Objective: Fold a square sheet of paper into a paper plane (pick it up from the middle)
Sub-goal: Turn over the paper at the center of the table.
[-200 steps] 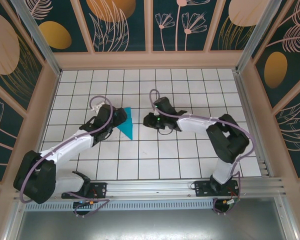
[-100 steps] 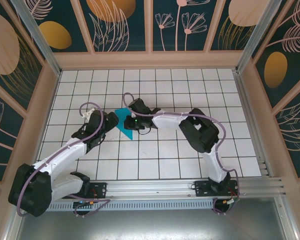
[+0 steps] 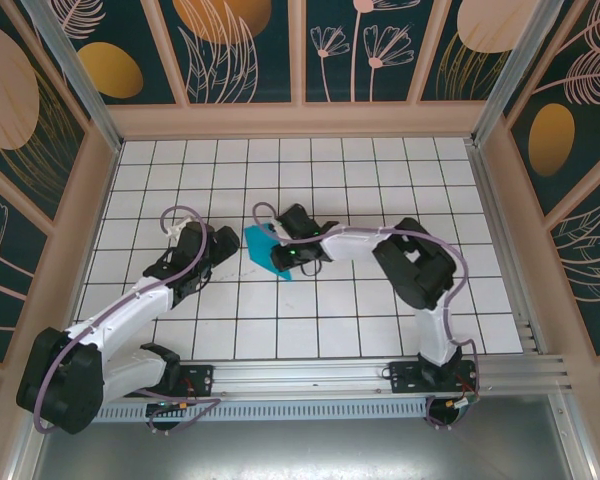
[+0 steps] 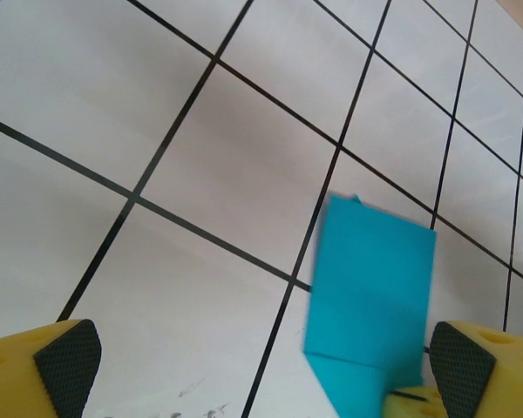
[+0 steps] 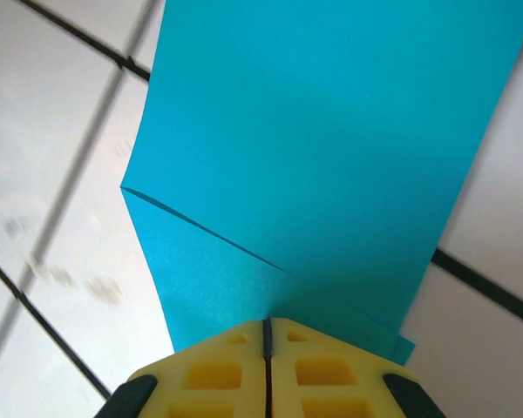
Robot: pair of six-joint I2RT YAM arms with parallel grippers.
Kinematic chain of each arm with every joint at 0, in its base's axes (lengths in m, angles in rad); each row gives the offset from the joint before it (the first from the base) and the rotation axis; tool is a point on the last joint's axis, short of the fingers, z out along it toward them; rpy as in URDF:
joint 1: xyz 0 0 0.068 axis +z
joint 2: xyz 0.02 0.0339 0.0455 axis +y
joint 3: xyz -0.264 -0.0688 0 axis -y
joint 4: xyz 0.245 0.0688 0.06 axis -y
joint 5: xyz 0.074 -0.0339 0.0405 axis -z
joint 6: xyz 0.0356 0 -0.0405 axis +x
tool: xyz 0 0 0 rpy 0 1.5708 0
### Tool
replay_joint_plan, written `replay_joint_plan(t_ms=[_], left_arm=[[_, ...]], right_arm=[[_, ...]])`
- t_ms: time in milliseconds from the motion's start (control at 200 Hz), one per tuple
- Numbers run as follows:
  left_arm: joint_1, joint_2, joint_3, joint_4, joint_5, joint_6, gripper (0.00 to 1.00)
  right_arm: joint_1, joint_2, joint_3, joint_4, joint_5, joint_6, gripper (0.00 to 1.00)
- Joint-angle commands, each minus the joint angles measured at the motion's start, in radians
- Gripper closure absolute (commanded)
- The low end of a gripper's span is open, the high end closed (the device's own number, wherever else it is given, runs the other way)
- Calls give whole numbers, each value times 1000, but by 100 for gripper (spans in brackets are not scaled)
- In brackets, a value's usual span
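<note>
Top external view counts two arms, one on each side, and a single piece of teal paper (image 3: 263, 243) on the white gridded worktop (image 3: 360, 180). That paper sits near the middle of the worktop, between the tips of the two arms, as a folded shape with a narrow point toward the near edge. The right fingers (image 3: 280, 256) meet it at its right side. The left fingers (image 3: 223, 243) stand just beside its left edge, apart from it.

Left wrist view adds what the overhead one cannot. The two black pads (image 4: 65, 366) of the left fingers stand wide apart with nothing between them. The paper (image 4: 370, 296) shows ahead, toward the right pad, as a four-sided flap with a second layer below it.

Right wrist view gives the grip. The two yellow right fingers (image 5: 244, 370) are pressed together on the paper's near edge. One slanting crease runs across the paper (image 5: 331, 148) from its left edge toward them. Whether the paper is lifted off the worktop cannot be told.
</note>
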Motion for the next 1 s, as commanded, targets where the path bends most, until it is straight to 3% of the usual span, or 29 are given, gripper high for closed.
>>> replay_joint_plan(t_ms=[0,85,165,370,480,580,996], left_arm=[[7,-21,-42,62,58,18,2],[7,-18,-59,97,87,1,2],[7,-12,-64,125,124,-8,2],[7,12,-73,204,242,-30,2],[5,34,-78,259,303,-40,1],[2,59,-78,288,335,-53,1],[-49,157,-71,359,404,-113,2]], right_arm=[[-25,-71,-140,-130,-23,-213,91],[-27,-128,-160,-128,-32,-238,91],[-29,-174,-147,-114,-11,-169,86],[-45,-300,-196,2,47,270,63],[-39,-339,-250,50,84,464,63],[-16,-354,-274,95,70,539,64],[-14,-270,-294,219,25,544,70]])
